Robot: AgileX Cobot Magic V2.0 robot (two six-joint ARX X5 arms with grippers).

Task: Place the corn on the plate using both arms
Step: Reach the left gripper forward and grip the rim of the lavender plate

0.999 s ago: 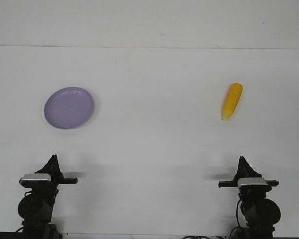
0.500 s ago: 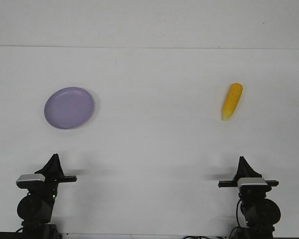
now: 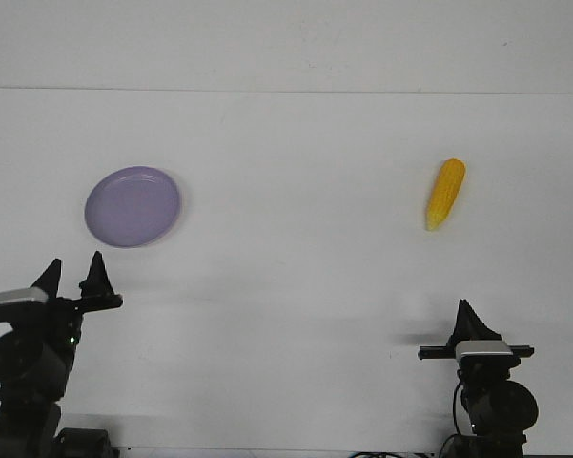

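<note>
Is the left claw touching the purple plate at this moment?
Apart. The front view shows bare white table between the left claw and the plate; the claw is nearer the robot.

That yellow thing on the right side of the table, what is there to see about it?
It is a corn cob, yellow to orange, with no husk. It looks bumpy and a bit glossy. One end is blunt and points away from the robot; the narrower tip points toward it, so the cob lies flat and slightly slanted on the white table. Nothing touches it but the table. It lies ahead of the right claw.
</note>
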